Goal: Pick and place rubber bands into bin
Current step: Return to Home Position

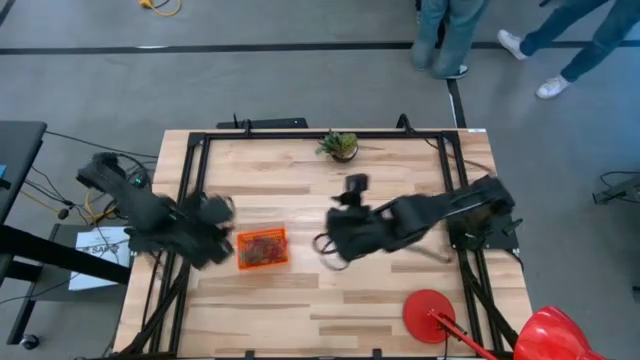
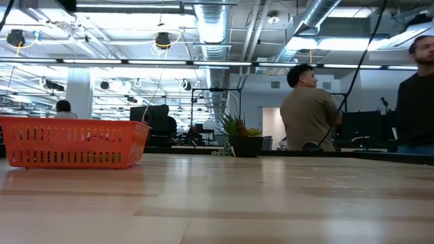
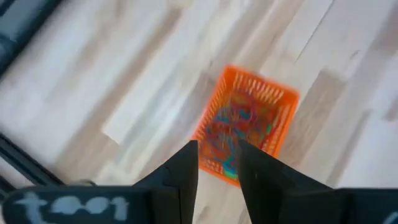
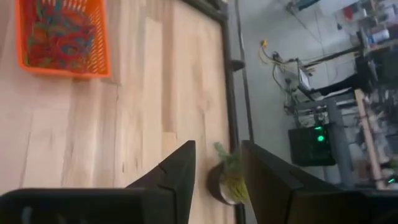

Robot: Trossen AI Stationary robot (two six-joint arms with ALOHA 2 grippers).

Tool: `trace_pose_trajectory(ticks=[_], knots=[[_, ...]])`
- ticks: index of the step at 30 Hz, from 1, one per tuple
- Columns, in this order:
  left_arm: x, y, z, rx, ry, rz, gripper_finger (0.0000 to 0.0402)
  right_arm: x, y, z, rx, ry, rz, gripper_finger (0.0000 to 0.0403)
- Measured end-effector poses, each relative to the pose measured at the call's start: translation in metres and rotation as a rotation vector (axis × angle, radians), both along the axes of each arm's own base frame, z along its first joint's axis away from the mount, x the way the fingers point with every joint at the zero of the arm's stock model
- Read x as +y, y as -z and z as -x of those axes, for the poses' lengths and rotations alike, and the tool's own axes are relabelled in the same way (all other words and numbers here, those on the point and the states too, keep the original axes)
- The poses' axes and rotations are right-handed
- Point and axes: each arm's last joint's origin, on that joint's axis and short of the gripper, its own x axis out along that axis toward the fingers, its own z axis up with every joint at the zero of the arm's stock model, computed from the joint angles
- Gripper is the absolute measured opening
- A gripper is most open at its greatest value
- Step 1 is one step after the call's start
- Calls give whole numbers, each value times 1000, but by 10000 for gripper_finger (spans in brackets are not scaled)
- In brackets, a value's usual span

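Note:
The orange mesh bin (image 1: 262,248) sits on the wooden table left of centre, resting flat on its base. It also shows in the low view (image 2: 73,144). Several coloured rubber bands (image 3: 239,121) lie tangled inside it (image 4: 59,31). My left gripper (image 1: 218,238) hovers just left of the bin, open and empty, with the bin (image 3: 249,118) showing beyond its fingertips (image 3: 217,163). My right gripper (image 1: 333,247) hangs right of the bin, open and empty (image 4: 217,167). I see no rubber bands on the bare table.
A small potted plant (image 1: 340,146) stands at the table's far edge (image 4: 227,180). A flat red round disc (image 1: 428,314) lies near the right near corner, with a red object (image 1: 555,338) beyond it. People stand past the table (image 2: 308,112).

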Motion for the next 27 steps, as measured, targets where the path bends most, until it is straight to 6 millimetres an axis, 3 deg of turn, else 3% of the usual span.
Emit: trace_pose_trajectory(ticks=[3,6,9,13,18,22,27], knots=[[20,-37,29,-107,39,4,98,-3,-30,34,-79,33,-70,122],[41,-60,59,-253,31,51,98,-11,-56,70,-146,69,-180,123],[61,-67,87,-362,58,33,98,-25,-73,101,-127,69,-355,123],[82,-59,115,-485,93,59,98,-40,-82,128,-153,100,-492,123],[87,-27,124,-652,239,150,98,-42,-57,148,-200,57,-549,123],[71,6,114,-811,513,271,98,-47,-25,169,-298,-16,-624,123],[65,41,111,-940,713,248,98,-59,22,204,-439,-124,-714,123]])
